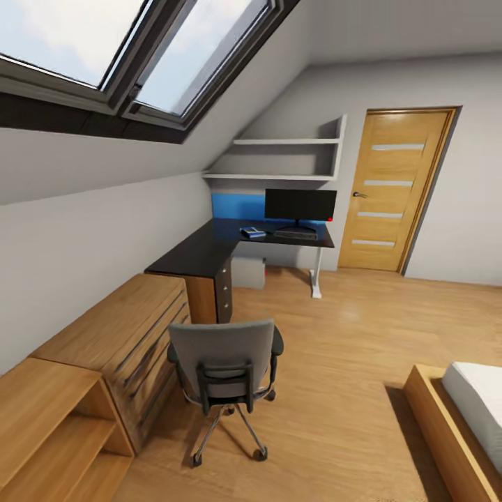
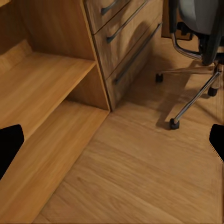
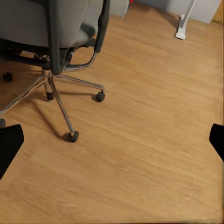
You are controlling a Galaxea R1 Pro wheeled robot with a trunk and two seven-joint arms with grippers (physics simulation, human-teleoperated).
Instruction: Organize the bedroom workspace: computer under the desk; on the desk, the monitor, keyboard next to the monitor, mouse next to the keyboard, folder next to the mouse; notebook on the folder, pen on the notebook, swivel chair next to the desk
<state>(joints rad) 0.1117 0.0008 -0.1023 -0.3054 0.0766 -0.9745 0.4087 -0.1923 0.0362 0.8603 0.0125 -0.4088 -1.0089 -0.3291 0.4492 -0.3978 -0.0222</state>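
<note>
The swivel chair [image 1: 224, 362] stands on the wood floor with its grey back toward me, a good way short of the desk [image 1: 209, 252]. On the black desk top stand the monitor [image 1: 300, 205] and, in front of it, the keyboard [image 1: 295, 234]. Left of the keyboard lies the blue folder [image 1: 252, 232] with something dark on it, too small to name. The computer [image 1: 249, 272] sits under the desk. My left gripper [image 2: 112, 144] is open over bare floor near the chair's base [image 2: 193, 93]. My right gripper [image 3: 112, 142] is open too, beside the chair's casters [image 3: 72, 136].
A light oak chest of drawers [image 1: 122, 341] and an open oak shelf unit [image 1: 56, 425] line the left wall beside the chair. A bed [image 1: 467, 411] fills the right front corner. An oak door [image 1: 401, 188] is right of the desk. The desk's white leg [image 3: 183, 23] is ahead.
</note>
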